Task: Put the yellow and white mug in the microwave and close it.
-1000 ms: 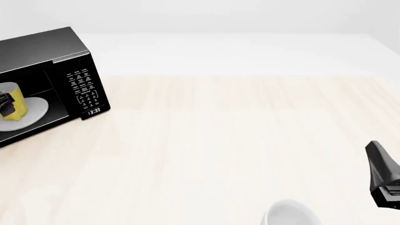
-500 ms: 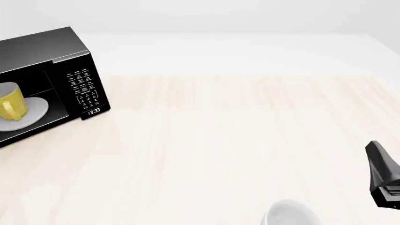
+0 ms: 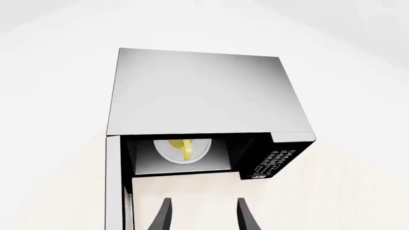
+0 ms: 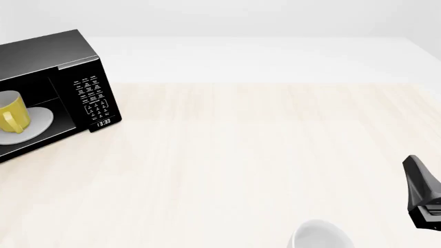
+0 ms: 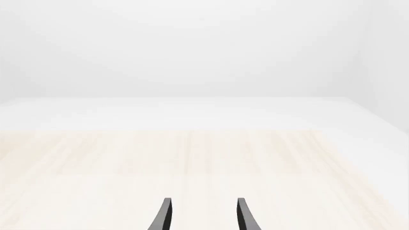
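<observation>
The yellow and white mug point(image 4: 12, 114) stands upright on the white round plate point(image 4: 38, 121) inside the black microwave point(image 4: 48, 57), at the table's far left. The left wrist view looks down on the microwave point(image 3: 198, 91) from above. It shows the mug point(image 3: 186, 148) in the cavity and the door point(image 3: 114, 187) swung open. My left gripper point(image 3: 201, 218) is open, empty, and clear of the opening. It does not appear in the front view. My right gripper point(image 5: 201, 218) is open and empty over bare table. Its arm point(image 4: 422, 192) is at the right edge.
A plain white cup point(image 4: 320, 236) sits at the front edge of the table, near the right arm. The microwave's button panel point(image 4: 92, 98) and clock face the light wooden tabletop point(image 4: 262, 155).
One second ago my left gripper's fingers were at the mug inside the microwave. They have let go and pulled back out of the front view. The mug stays on the plate.
</observation>
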